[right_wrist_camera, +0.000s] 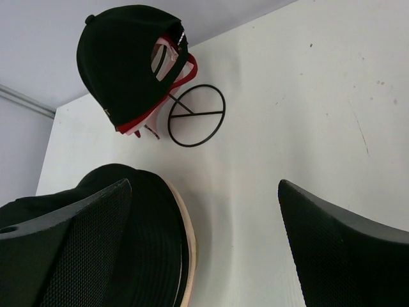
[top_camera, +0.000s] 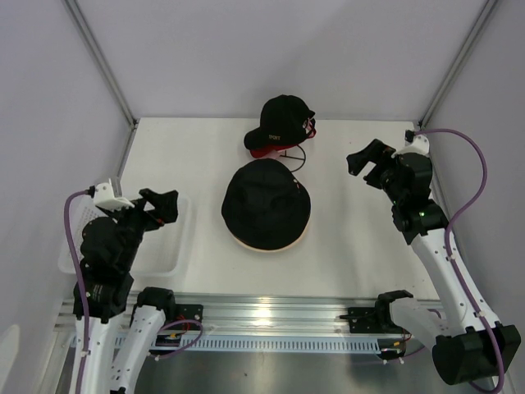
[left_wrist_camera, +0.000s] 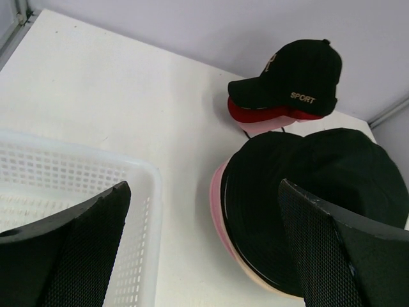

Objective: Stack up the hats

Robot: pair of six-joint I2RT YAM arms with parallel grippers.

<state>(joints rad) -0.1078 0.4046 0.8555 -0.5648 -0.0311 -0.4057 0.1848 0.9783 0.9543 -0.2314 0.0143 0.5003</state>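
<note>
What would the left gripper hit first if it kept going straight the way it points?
The left gripper likely meets the back wall; the stack's pink brim lies just right of that line. Depth is unclear.

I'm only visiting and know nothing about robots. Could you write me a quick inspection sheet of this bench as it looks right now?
Surface: white table, a few faint marks, no spills seen.
Job's things: black bucket hat tops one pile mid-table; the rims of the pink hat and the beige hat show beneath it.
Clutter: black baseball cap at the back on a wire stand; white basket at the left.
Grippers: left gripper and right gripper both open, holding nothing, apart from the hats.
Cables: left purple cable and right purple cable loop beside the arms, off the hats.
Surroundings: white walls, metal corner posts; people: nothing seen.
</note>
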